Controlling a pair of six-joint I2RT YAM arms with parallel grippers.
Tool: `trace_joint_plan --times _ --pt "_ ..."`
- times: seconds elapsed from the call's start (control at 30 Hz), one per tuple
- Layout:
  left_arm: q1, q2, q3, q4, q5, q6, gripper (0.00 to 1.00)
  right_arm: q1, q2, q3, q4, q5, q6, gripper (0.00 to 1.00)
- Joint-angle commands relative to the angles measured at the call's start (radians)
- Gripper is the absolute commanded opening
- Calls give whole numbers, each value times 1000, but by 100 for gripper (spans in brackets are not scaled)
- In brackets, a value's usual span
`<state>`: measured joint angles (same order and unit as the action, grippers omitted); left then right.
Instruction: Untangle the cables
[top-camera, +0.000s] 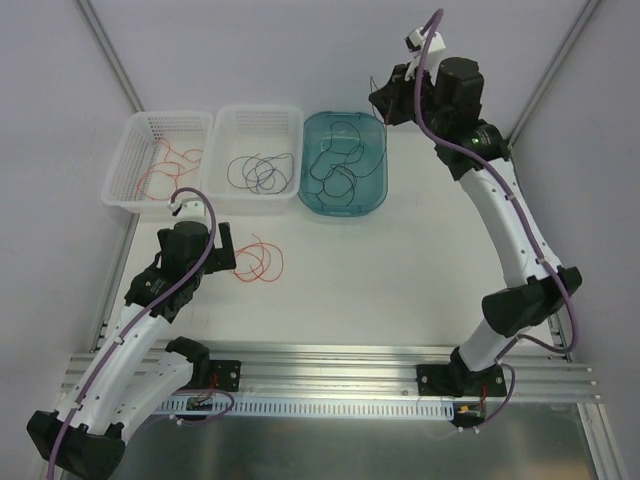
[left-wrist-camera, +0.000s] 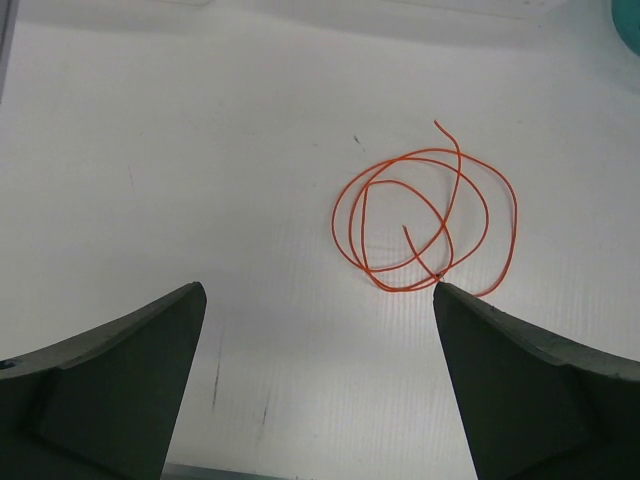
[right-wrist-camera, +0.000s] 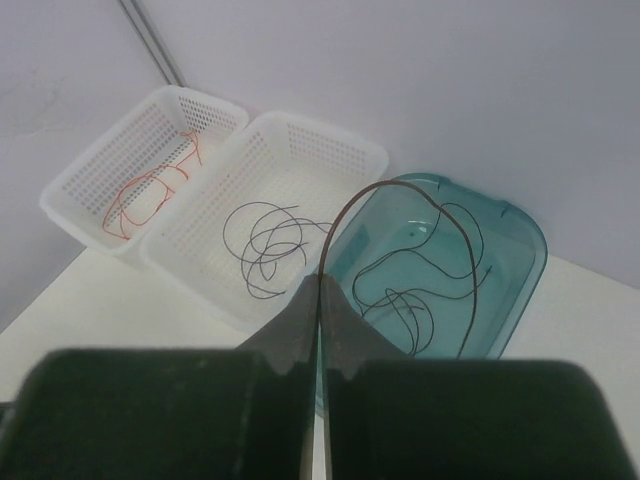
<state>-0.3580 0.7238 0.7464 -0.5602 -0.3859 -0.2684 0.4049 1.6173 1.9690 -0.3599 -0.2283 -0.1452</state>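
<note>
Left gripper (left-wrist-camera: 318, 292): jaws spread to their widest and holding nothing, well above the table (left-wrist-camera: 150, 150).
Red-orange cable (left-wrist-camera: 425, 215): lies on the table in overlapping loops, right of centre in the left wrist view. One strand appears just beside the right-hand finger tip; they do not touch.
Right gripper (right-wrist-camera: 318, 285): jaws closed on a dark cable (right-wrist-camera: 380, 187), raised at the upper right of the top view.
Dark cable: arcs up from the jaws and drops into the teal tub (right-wrist-camera: 520, 285).
Tub cables (right-wrist-camera: 410, 300): dark strands in crossing loops on the tub floor.
Left white basket (right-wrist-camera: 90, 172): holds red-orange strands only.
Middle white basket (right-wrist-camera: 340, 142): holds dark strands only.
Done (judgement): both baskets already hold separated cables, so the sorting looks well advanced.
Left (judgement): place the red-orange cable lying on the table, draw the held dark cable free, and separate the remaining tub cables.
</note>
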Motion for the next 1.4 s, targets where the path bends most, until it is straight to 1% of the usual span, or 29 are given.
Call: trace_joint_plan --times 0.0,0.03,0.2,0.23,0.3,0.4,0.43,0.47,0.5,0.57,0.6,0.63,0.7,0.77,0.8,0.87,0.9,0.97,1.0,1.1,1.13,1.2,1.23,1.27,1.3,1.33,1.37 --pt "8 -1 1 25 -39 28 99 5 111 41 171 -32 -17 2" --pt "8 -6 -1 26 -36 29 99 5 136 37 188 -39 -17 4" --pt "8 -1 -2 26 -39 29 99 3 280 7 297 -39 -1 4" --pt "8 -1 -4 26 -39 31 99 2 336 13 296 -37 5 4" --pt "8 -1 -4 26 -28 31 99 2 400 37 279 -32 42 5" --pt "8 8 -2 26 -19 37 99 2 495 62 231 -39 78 17" --pt "8 11 -1 26 -15 38 99 3 513 64 222 -43 84 28" --pt "8 14 -1 28 -10 38 99 3 536 65 211 -54 91 32" --pt "8 16 -1 28 -8 38 99 2 546 65 191 -60 96 40" --pt "8 14 -1 28 4 40 99 3 538 59 174 -80 107 47" --pt "8 16 -2 28 8 40 99 2 529 54 165 -86 108 55" --pt "8 16 -1 28 10 40 99 2 515 35 165 -89 107 58" --pt "8 19 -2 29 15 40 99 3 460 13 153 -88 107 63" --pt "8 19 -1 29 24 41 99 3 412 -22 141 -85 96 71" --pt "8 19 -2 29 28 41 99 2 358 -39 130 -83 93 77" --pt "8 22 -2 29 39 43 99 2 302 -100 116 -72 88 84" --pt "8 25 -4 32 45 43 99 0 235 -122 107 -65 87 89" --pt "8 32 -4 34 50 41 99 0 167 -194 72 -27 98 93" --pt "8 38 -4 34 59 43 99 -1 104 -223 61 -14 107 97" --pt "8 58 -1 34 87 46 99 -23 0 -335 21 1 144 100" --pt "8 69 -2 34 99 47 99 -31 -78 -363 12 21 142 100" --pt "8 84 1 37 116 51 99 -29 -166 -467 -27 79 169 100" --pt "8 106 1 39 125 51 99 -29 -254 -519 -27 124 177 100" --pt "8 118 4 37 139 48 99 -28 -310 -565 -13 144 185 100" --pt "7 133 8 39 180 46 99 -28 -356 -663 -5 161 202 100" --pt "7 159 13 39 200 38 99 -26 -449 -706 5 185 206 100" --pt "5 175 18 39 222 34 99 -28 -492 -744 4 193 216 100"
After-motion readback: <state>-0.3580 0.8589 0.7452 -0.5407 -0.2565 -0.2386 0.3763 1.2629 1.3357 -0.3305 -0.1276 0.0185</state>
